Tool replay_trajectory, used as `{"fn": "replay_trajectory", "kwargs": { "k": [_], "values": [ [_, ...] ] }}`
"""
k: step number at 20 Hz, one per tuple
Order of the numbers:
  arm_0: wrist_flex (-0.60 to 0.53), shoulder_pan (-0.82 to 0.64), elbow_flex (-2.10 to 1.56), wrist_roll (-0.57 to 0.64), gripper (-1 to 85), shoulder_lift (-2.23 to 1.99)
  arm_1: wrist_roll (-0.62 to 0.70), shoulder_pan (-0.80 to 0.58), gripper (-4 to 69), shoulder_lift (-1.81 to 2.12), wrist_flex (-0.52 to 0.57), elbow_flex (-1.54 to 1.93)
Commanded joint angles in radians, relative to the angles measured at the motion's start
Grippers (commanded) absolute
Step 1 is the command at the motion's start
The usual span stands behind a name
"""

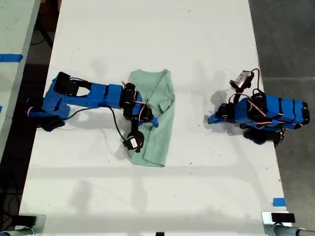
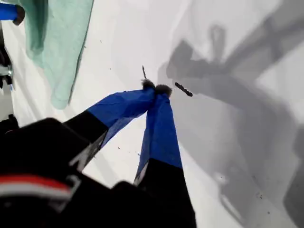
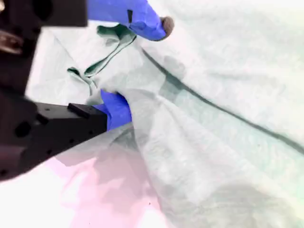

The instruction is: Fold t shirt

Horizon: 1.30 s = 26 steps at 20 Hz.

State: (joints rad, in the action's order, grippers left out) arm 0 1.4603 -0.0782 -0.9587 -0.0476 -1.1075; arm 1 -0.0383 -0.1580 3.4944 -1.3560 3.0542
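Observation:
The pale mint-green t shirt (image 1: 158, 140) lies folded into a long narrow strip in the middle of the white table (image 1: 147, 29). My second gripper (image 1: 151, 116) reaches in from the exterior view's left and sits on the shirt's middle, open. In the second wrist view its jaws (image 3: 137, 64) stand apart, one finger (image 3: 115, 109) tucked at a fold of the t shirt (image 3: 228, 95) and the other above it. My first gripper (image 1: 210, 119) rests shut and empty on bare table at the exterior view's right, apart from the shirt. The first wrist view shows its tips (image 2: 156, 88) touching and the t shirt (image 2: 61, 42) beyond.
A blue tape mark (image 1: 278, 201) sits near the table's front corner at the exterior view's right. Dark floor (image 1: 285, 39) lies past the table's edge on that side. Another pale surface with blue tape (image 1: 10, 57) stands at the exterior view's left.

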Motion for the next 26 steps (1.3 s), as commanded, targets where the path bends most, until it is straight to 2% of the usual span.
{"fn": "replay_trajectory", "kwargs": {
  "k": [1, 3, 7, 10, 12, 15, 18, 26],
  "values": [
    [-0.072, -0.054, 0.066, 0.081, 21.7, -0.028, -0.002, 0.011, -0.3, 0.011, -0.008, 0.038],
    [-0.137, -0.057, 0.078, 0.160, 22.0, 0.037, -0.002, 0.011, -0.3, 0.011, -0.008, 0.038],
    [-0.181, -0.014, 0.078, 0.170, 20.9, 0.049, -0.002, 0.012, -0.3, 0.011, -0.008, 0.038],
    [-0.107, -0.035, 0.077, 0.149, 19.9, 0.086, -0.002, 0.014, -0.3, 0.011, -0.008, 0.038],
    [-0.066, 0.002, 0.077, 0.172, 20.5, 0.086, -0.002, 0.014, -0.3, 0.011, -0.008, 0.038],
    [0.135, 0.035, 0.060, 0.087, 20.5, 0.130, -0.002, 0.014, -0.3, 0.011, -0.008, 0.038],
    [0.140, 0.032, -0.132, 0.058, 20.6, 0.012, -0.002, 0.015, -0.3, 0.011, -0.008, 0.038],
    [0.141, 0.029, -0.206, 0.048, 20.7, -0.276, -0.003, 0.015, -0.3, 0.011, -0.008, 0.038]
  ]
}}
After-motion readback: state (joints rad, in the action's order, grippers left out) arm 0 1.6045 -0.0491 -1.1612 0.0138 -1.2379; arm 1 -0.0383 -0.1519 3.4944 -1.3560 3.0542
